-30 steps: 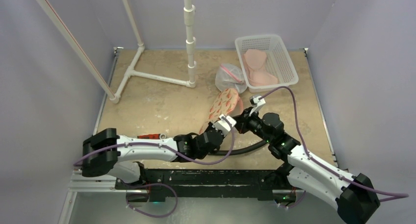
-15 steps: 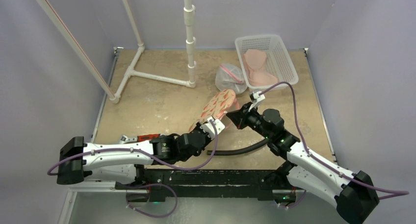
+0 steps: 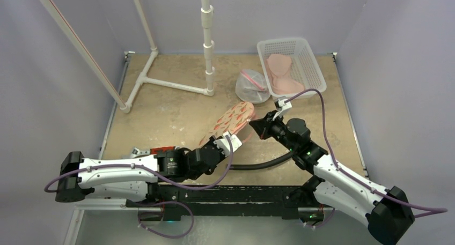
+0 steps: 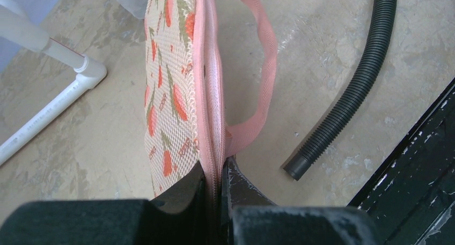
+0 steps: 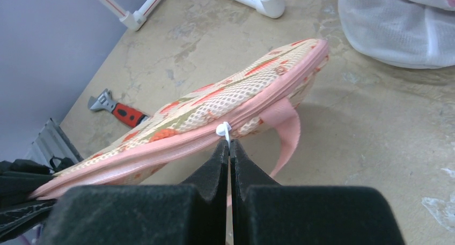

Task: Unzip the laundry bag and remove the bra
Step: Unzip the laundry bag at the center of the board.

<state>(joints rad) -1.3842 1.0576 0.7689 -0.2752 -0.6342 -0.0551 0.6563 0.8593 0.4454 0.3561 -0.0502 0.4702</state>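
Right wrist: right gripper (image 5: 229,147) nipped tight on the white zipper pull (image 5: 222,130), partway along the pink zip.
Left wrist: left gripper (image 4: 219,172) clamped on the bag's near seam end.
Bag: laundry bag (image 3: 229,120) strung between both grippers, seemingly raised off the table (image 3: 171,111).
Handling: light, soft floral mesh, probably floppy (it would sag without tension), so the zip likely runs only while taut.
Hold: the tiny pull for sliding, the stitched pink edge for anchoring.

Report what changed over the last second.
The left hand, shut on the laundry bag at its rim, drew back toward the near left, dragging that end along so the bag now lies stretched out higher. The right hand stayed shut on the white zipper pull, barely shifting. The basket, mesh bag, wrench and hose did not move.
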